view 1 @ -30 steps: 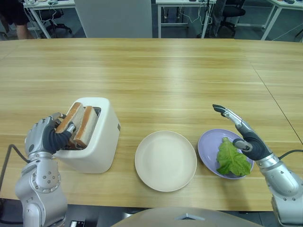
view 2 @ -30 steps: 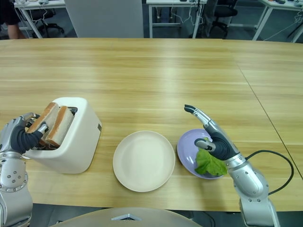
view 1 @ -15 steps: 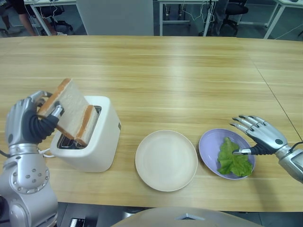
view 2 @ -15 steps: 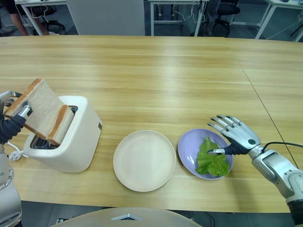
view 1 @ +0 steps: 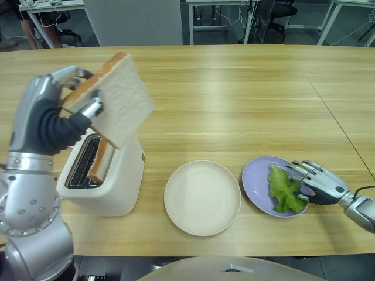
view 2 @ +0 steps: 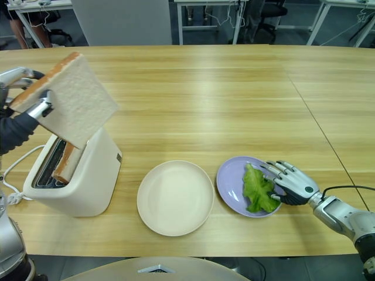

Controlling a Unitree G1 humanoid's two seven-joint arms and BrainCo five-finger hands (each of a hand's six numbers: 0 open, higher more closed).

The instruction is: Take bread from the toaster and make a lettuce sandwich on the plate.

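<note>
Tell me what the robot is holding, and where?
The left hand pinches the bread slice by its left crust corner. The right hand is at the lettuce; a hold cannot be told.

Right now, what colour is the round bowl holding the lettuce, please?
Pale purple bowl; left eye view.

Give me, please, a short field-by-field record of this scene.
left hand: raised above toaster, holding bread slice clear of the slots
toaster: on table's left, second slice in a slot
plate: centre, nothing on it
bowl: right of plate, holds lettuce
right hand: at bowl's right rim, touching lettuce; grasp unclear
sandwich: not yet started
</note>
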